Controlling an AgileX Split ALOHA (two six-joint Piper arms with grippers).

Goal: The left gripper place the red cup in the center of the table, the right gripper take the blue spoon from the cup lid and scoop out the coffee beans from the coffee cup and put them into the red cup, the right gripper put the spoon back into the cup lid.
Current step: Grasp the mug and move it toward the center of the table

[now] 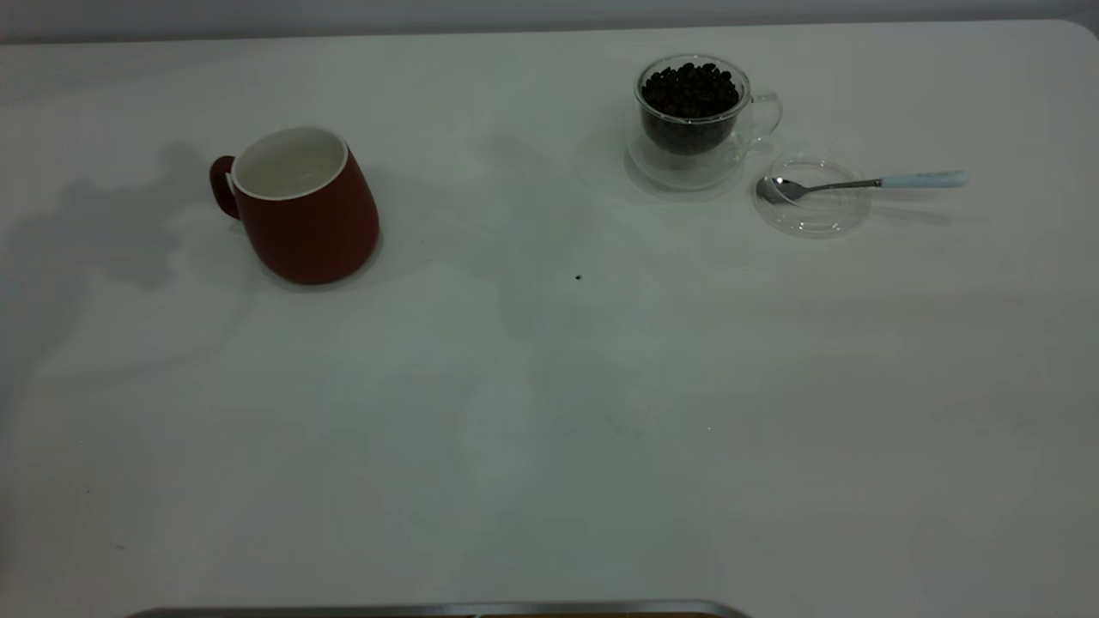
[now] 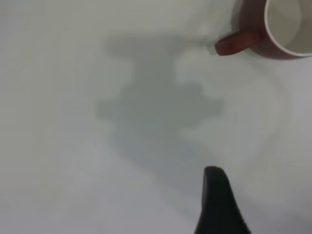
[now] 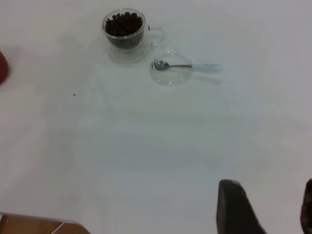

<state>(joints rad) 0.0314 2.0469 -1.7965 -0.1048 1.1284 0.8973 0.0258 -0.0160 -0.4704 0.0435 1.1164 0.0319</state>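
Note:
The red cup (image 1: 305, 219) stands upright on the left of the white table (image 1: 549, 412), handle to the left; its rim and handle show in the left wrist view (image 2: 273, 29). The coffee cup (image 1: 691, 112) at the back right holds the coffee beans (image 1: 691, 90). Just right of it lies the cup lid (image 1: 811, 206), with the blue spoon (image 1: 859, 184) resting across it, bowl in the lid. Cup (image 3: 125, 34), lid (image 3: 170, 73) and spoon (image 3: 187, 66) show far off in the right wrist view. Neither gripper appears in the exterior view. My left gripper (image 2: 263, 190) hovers beside the red cup, open and empty. My right gripper (image 3: 268, 200) is open and empty, far from the spoon.
A small dark speck (image 1: 578, 277) lies near the table's middle. A metal strip (image 1: 429, 610) runs along the near edge. The table's rounded corner (image 1: 1086, 30) is at the back right. The corner of a brown panel with a metal rim shows in the right wrist view.

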